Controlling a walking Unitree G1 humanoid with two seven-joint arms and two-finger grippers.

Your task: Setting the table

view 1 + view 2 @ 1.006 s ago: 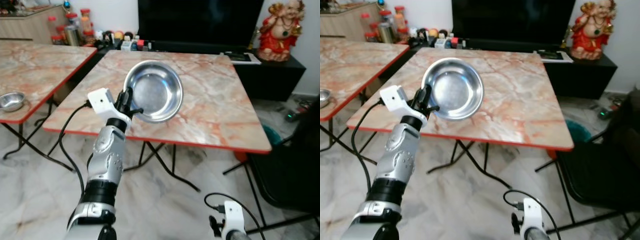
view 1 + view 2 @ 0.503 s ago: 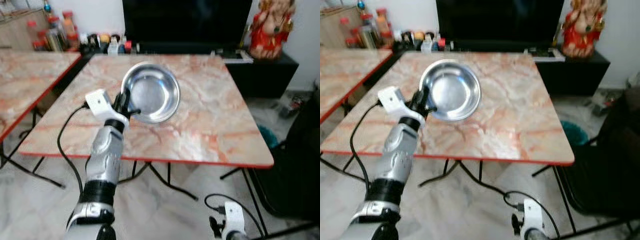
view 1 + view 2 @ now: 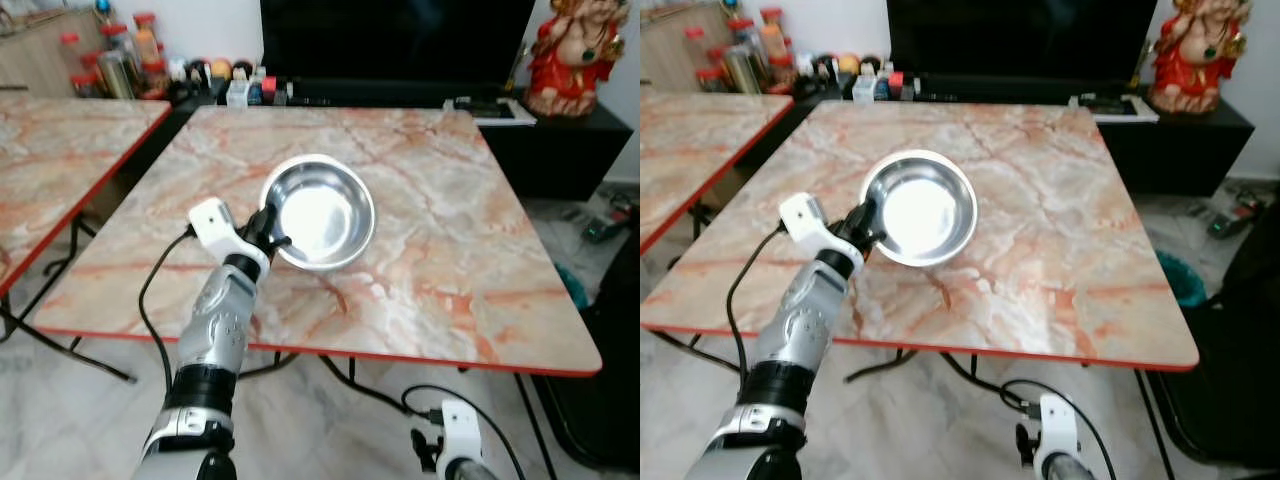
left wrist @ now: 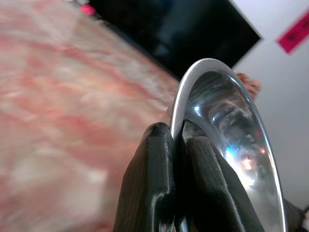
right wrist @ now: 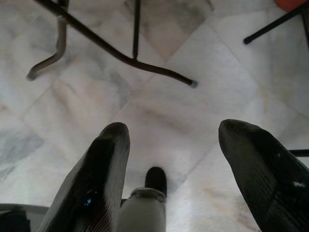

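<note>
A round steel bowl point(image 3: 322, 212) hangs over the middle of the marble-topped table point(image 3: 450, 270), tilted slightly toward me. My left gripper point(image 3: 270, 228) is shut on the bowl's near left rim. In the left wrist view the two black fingers point(image 4: 154, 179) pinch the thin steel rim of the bowl point(image 4: 231, 145) between them. My right arm point(image 3: 455, 455) hangs low by the table's near edge; in the right wrist view the right gripper point(image 5: 181, 140) is open over the marble floor, with nothing between its fingers.
A second marble table point(image 3: 60, 150) stands to the left. Behind the table are a black TV point(image 3: 400, 40), a low cabinet with jars and bottles point(image 3: 130, 60), and a red statue point(image 3: 580, 55). A dark chair point(image 3: 620, 380) sits at the right. Table legs point(image 5: 120, 53) cross the floor.
The camera has come closer and looks down more on the table. The bowl, still in my left gripper, has moved lower and lies flatter over the tabletop.
</note>
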